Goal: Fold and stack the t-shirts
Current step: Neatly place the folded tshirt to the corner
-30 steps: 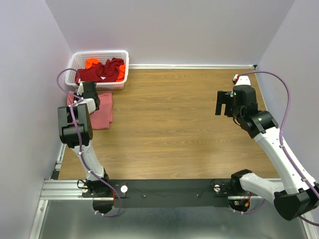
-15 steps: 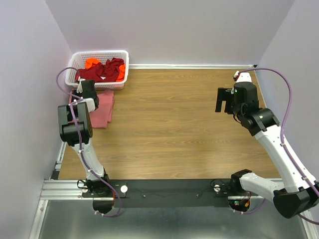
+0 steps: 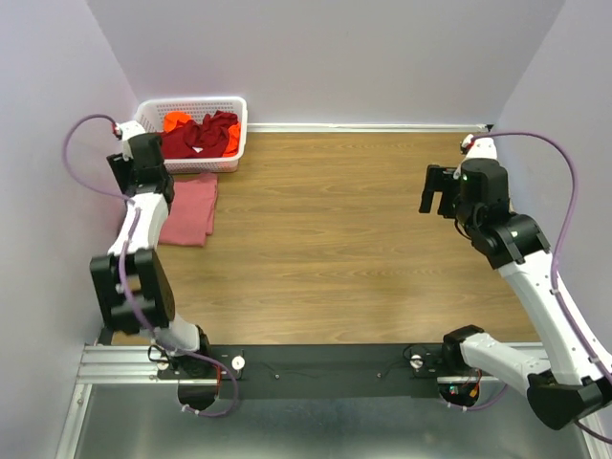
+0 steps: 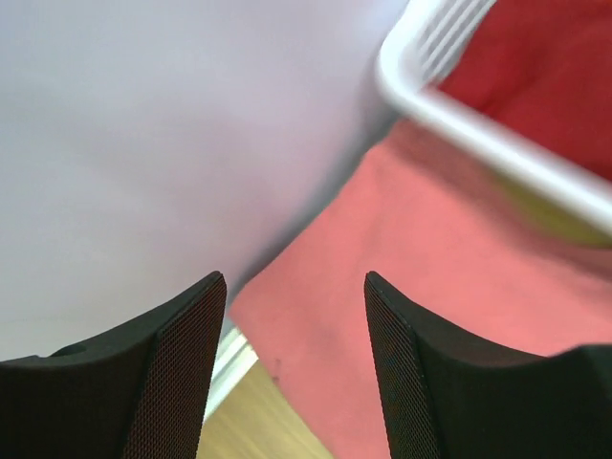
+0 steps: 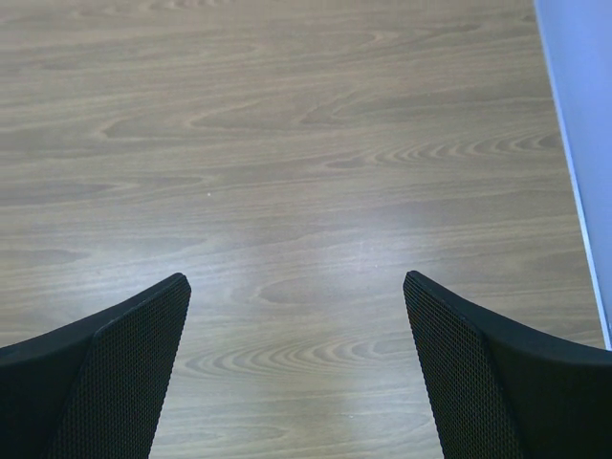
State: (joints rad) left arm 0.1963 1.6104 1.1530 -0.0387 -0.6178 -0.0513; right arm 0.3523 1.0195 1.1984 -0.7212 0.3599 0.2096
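A white lattice basket sits in the wooden table's far-left corner (beside lavender walls).

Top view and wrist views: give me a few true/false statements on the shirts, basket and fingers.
1. The salmon-pink shirt lies on the table right next to the white basket. True.
2. The dark red shirt is spread out on the table. False: it sits in the basket with the orange shirt.
3. The right fingers grip cloth. False: they stand open over bare wood, holding nothing.
4. The left fingers are apart with nothing between them. True.
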